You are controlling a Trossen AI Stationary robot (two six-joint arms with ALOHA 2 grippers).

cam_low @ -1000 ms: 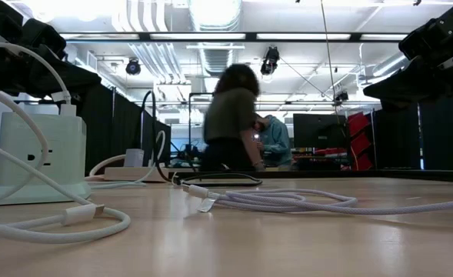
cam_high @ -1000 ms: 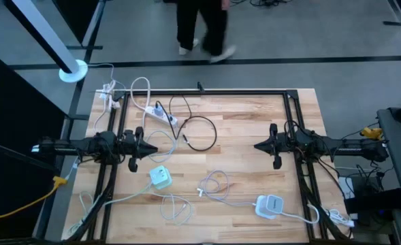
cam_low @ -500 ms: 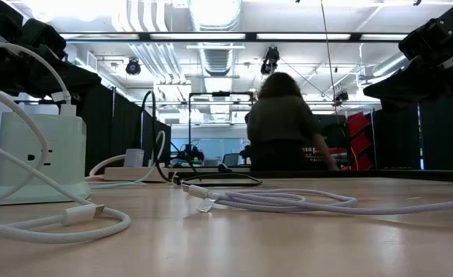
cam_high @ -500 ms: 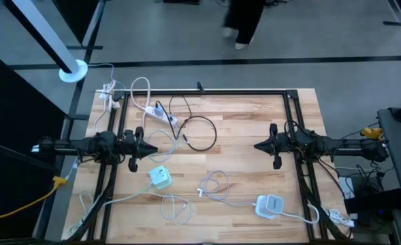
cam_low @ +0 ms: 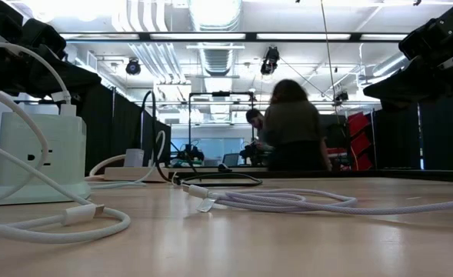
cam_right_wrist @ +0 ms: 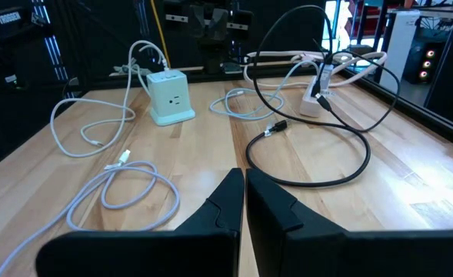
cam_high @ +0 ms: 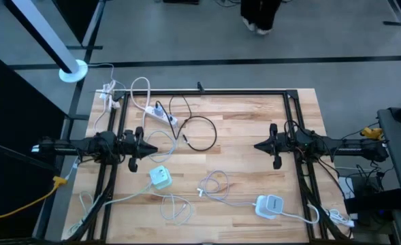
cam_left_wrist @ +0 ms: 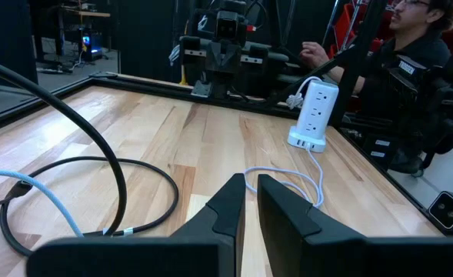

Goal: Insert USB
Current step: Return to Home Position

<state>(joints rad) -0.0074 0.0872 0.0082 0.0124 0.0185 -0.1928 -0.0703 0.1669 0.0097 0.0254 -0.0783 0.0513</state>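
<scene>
Wooden table (cam_high: 241, 116) is cable-strewn; white charger cable (cam_low: 288, 201), mid-frame, is judged limp, best gripped at plug. Left gripper (cam_high: 151, 148) & right gripper (cam_high: 259, 145) are closed, empty.

pale smooth wood table (cam_high: 248, 122), glossy white plastic outlet cube (cam_high: 160, 177), smooth white cable (cam_low: 288, 201)

right hand (cam_right_wrist: 244, 181), fingers (cam_right_wrist: 222, 206) together, over wooden table (cam_right_wrist: 211, 146), pale cube outlet (cam_right_wrist: 170, 98), loose white cable (cam_right_wrist: 122, 159), black cable loop (cam_right_wrist: 272, 129)
</scene>
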